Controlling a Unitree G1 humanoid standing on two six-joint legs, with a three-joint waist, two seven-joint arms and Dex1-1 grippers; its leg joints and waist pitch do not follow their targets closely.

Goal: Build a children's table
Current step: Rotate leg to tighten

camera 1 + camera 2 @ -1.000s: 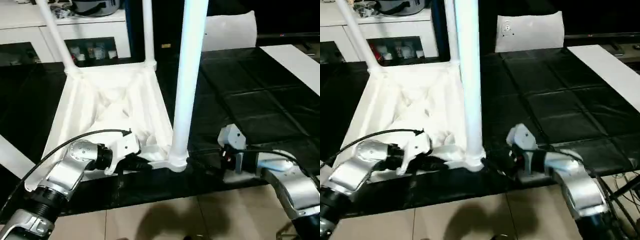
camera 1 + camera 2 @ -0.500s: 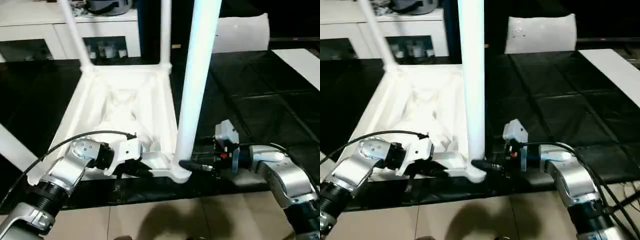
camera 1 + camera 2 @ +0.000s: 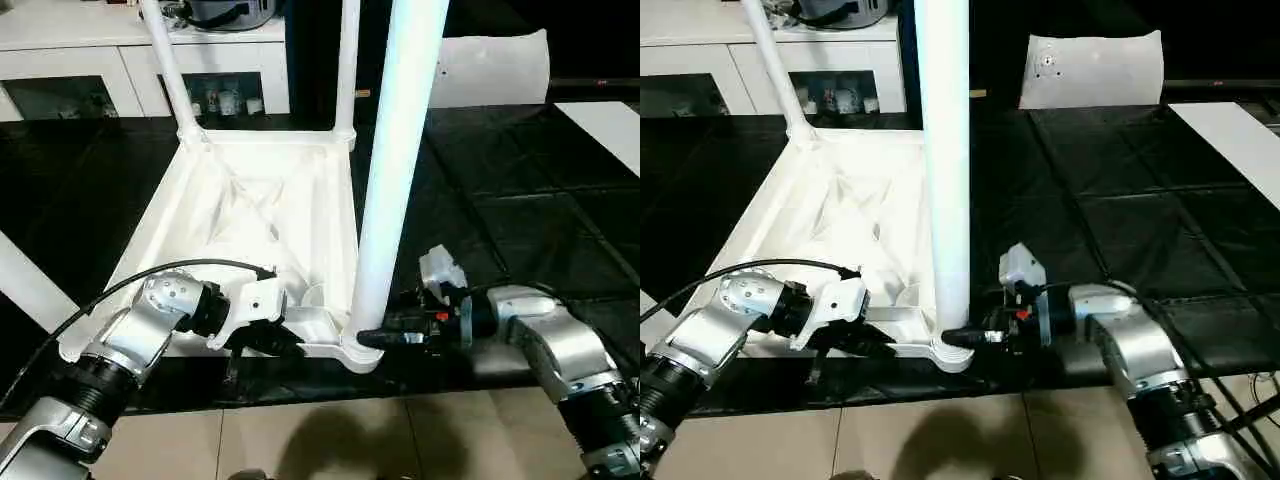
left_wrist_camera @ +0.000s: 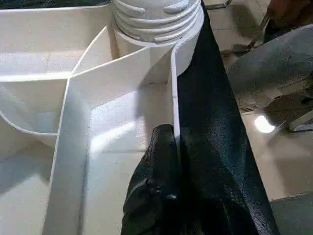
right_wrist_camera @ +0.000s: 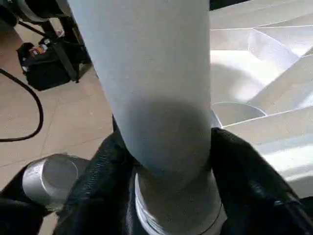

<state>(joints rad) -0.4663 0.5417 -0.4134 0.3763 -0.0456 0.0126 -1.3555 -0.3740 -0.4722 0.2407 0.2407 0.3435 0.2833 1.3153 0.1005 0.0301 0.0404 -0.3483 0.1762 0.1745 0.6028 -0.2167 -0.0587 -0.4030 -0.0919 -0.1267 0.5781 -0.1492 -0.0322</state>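
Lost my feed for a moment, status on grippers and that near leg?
Left gripper clamped on tabletop rim. Right gripper shut around near leg base, at its corner socket. Leg upright. Nothing in the way.

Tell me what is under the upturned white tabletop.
The tabletop lies ribbed side up on the black-covered work table; black cover shows all around its rim. Whatever lies directly beneath is hidden by the plastic itself. The left gripper pinches its near rim.
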